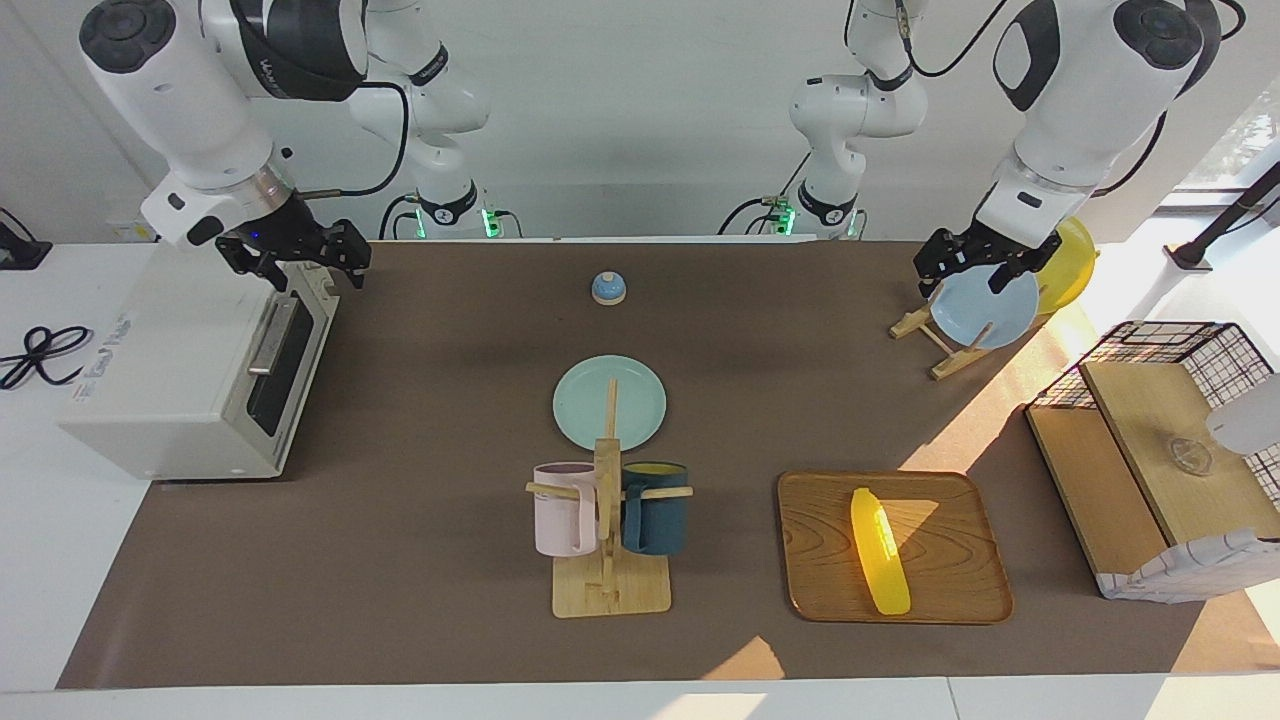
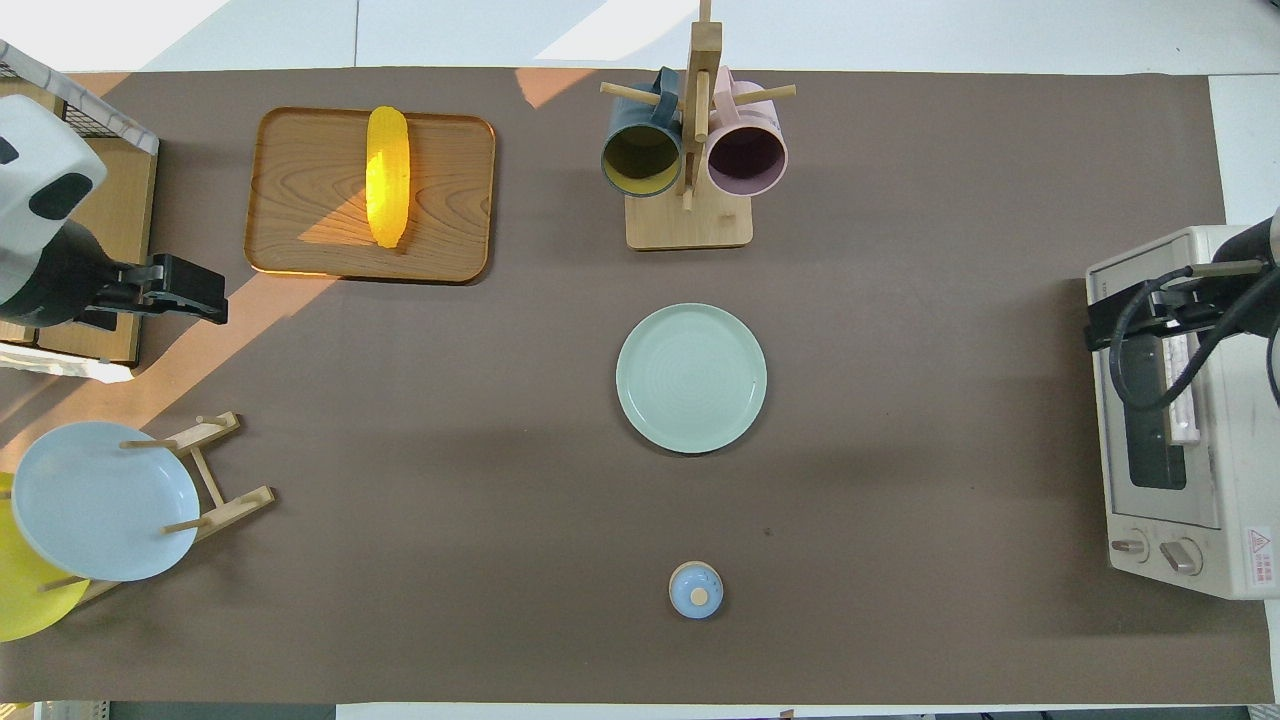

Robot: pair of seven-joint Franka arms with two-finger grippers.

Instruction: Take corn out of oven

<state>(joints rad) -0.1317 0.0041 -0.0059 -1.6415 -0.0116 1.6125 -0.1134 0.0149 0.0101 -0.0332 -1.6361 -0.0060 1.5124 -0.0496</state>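
The yellow corn [image 1: 880, 550] lies on a wooden tray [image 1: 950, 590], apart from both grippers; it also shows in the overhead view [image 2: 387, 175] on the tray [image 2: 450, 200]. The off-white oven [image 1: 170, 380] stands at the right arm's end of the table with its dark glass door shut; it also shows in the overhead view [image 2: 1200, 540]. My right gripper [image 1: 305, 275] is open and empty, just above the top edge of the oven's door, also seen from overhead [image 2: 1105, 325]. My left gripper [image 1: 972, 278] is open, empty and raised between the tray and the plate rack.
A mug rack [image 1: 610, 590] holds a pink mug [image 1: 563, 510] and a dark blue mug [image 1: 655, 510]. A green plate [image 1: 640, 400] and a small blue bell [image 1: 608, 288] lie mid-table. A plate rack holds a light blue plate [image 1: 990, 315] and a yellow plate [image 1: 1075, 255]. A wire-and-wood basket [image 1: 1160, 450] stands at the left arm's end.
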